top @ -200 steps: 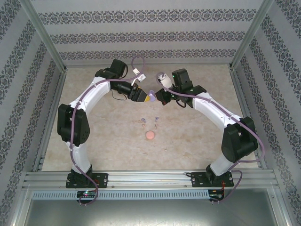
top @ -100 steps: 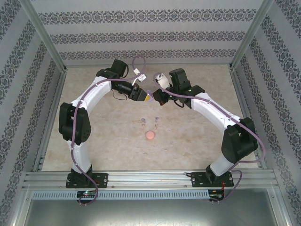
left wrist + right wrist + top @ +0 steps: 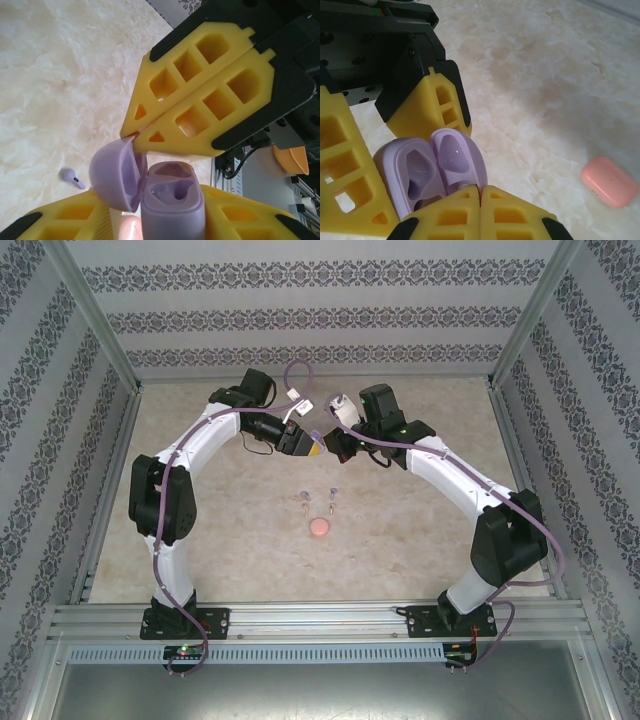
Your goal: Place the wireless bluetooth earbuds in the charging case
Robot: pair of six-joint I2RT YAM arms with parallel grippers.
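Up at upper centre of the top view, we've got the left gripper (image 3: 313, 449) pinching the purple charging case (image 3: 172, 200), its lid (image 3: 112, 172) flipped open and both wells looking empty. Right gripper (image 3: 480, 192), jaws pressed together, noses against that lid. One purple earbud (image 3: 72, 177) lies on the table (image 3: 50, 75) (lower left, left wrist view), so by our reckoning no bud is in yet.

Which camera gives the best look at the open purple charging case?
Left wrist: the purple case sits near the lens, lid swung open, both wells facing the camera. The right wrist also shows it open, but yellow fingers cover its lower edge. From the top external it is too small to make out.
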